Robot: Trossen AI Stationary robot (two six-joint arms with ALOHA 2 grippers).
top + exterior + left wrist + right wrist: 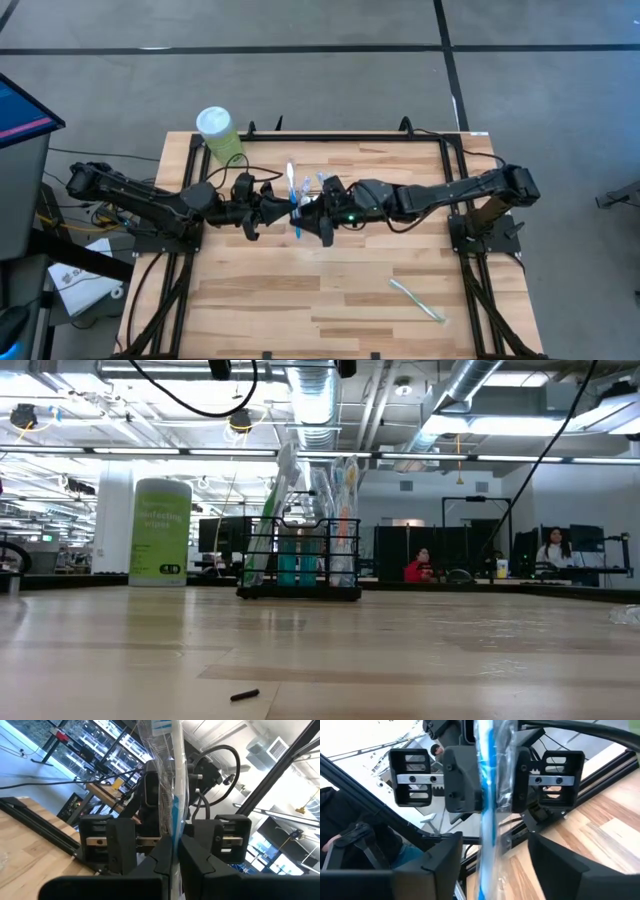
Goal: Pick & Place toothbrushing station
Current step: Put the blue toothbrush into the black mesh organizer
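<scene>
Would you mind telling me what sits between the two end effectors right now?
A clear-wrapped blue toothbrush: the left end effector is shut on it, while the right end effector stands open around it. Both wrist views show this.

black wire-mesh toothbrushing station (300, 560) upright on table, toothbrushes standing in compartments.

Grey concrete floor (330, 60) all around the pale wooden table (300, 300), crossed by dark lines, with a blue-lit screen (20, 105) glowing at the left edge. Down at table height, the room opens into a big, bright workshop: exposed silver ducts (320, 400) and pipes overhead, long strip lights (180, 452) running across the ceiling, cables looping down. Far back there are dark desks with monitors (590, 545), and two people seated there, one in red (418, 567), the other (553, 550) off to the right.
</scene>
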